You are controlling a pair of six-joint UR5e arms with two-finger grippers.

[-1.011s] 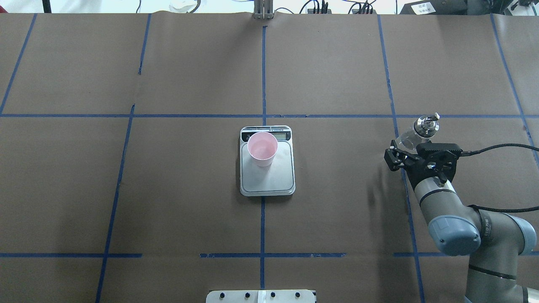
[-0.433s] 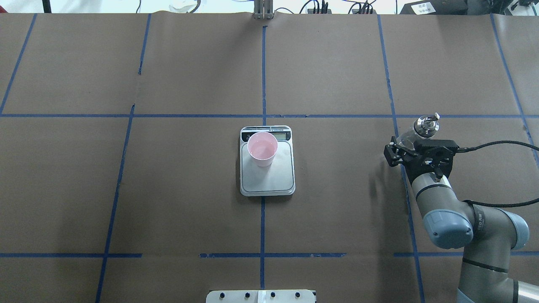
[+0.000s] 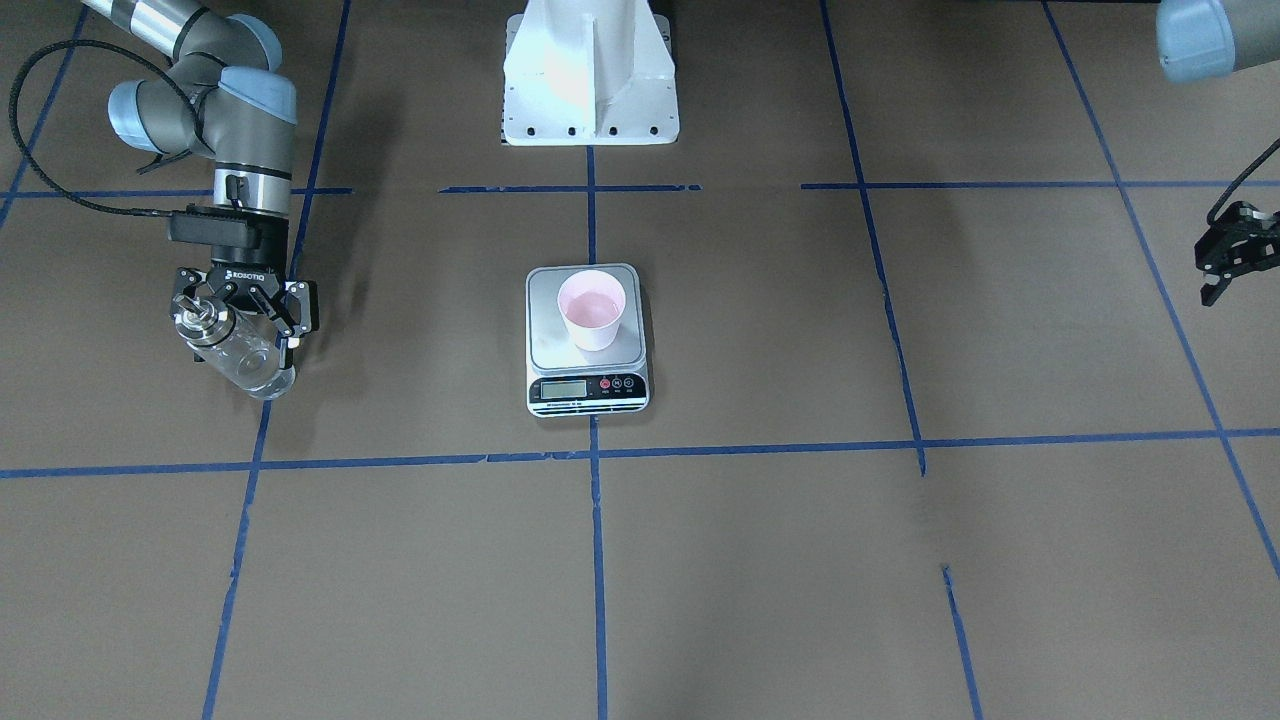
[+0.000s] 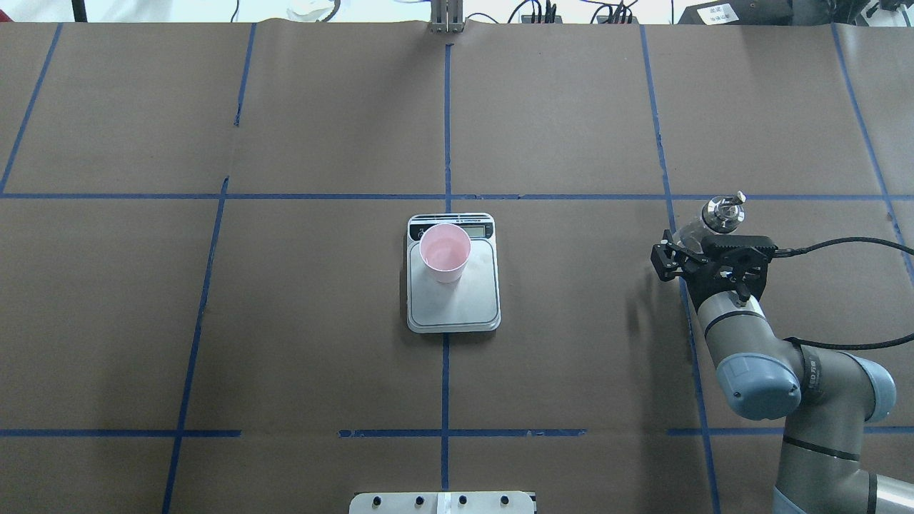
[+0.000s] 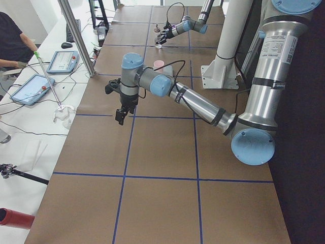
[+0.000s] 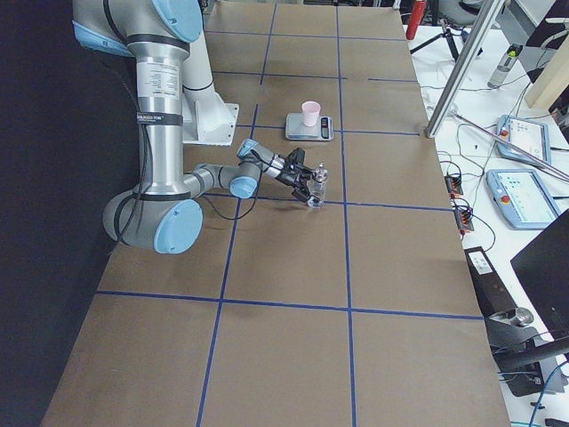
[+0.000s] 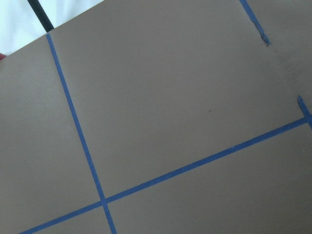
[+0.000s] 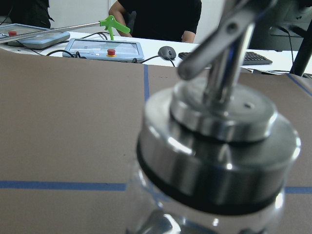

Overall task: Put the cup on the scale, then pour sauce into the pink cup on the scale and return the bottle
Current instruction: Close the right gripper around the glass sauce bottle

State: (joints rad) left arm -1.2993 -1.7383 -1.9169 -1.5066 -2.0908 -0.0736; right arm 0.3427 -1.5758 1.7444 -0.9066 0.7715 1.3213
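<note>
Bottle (image 4: 720, 215) upright, well apart from scale (image 4: 457, 307)

Blurred, the bottle (image 8: 214, 146) fills the right wrist view, its body cut off below. The scale (image 3: 548, 340) has a display too small to read.

Robotics lab: brown-papered worktop (image 5: 162, 152) with blue tape grid (image 5: 125, 152); industrial arms (image 5: 264, 76) on pedestal; teach pendants (image 5: 63, 60), cables on white side bench (image 5: 30, 152), upper left.
</note>
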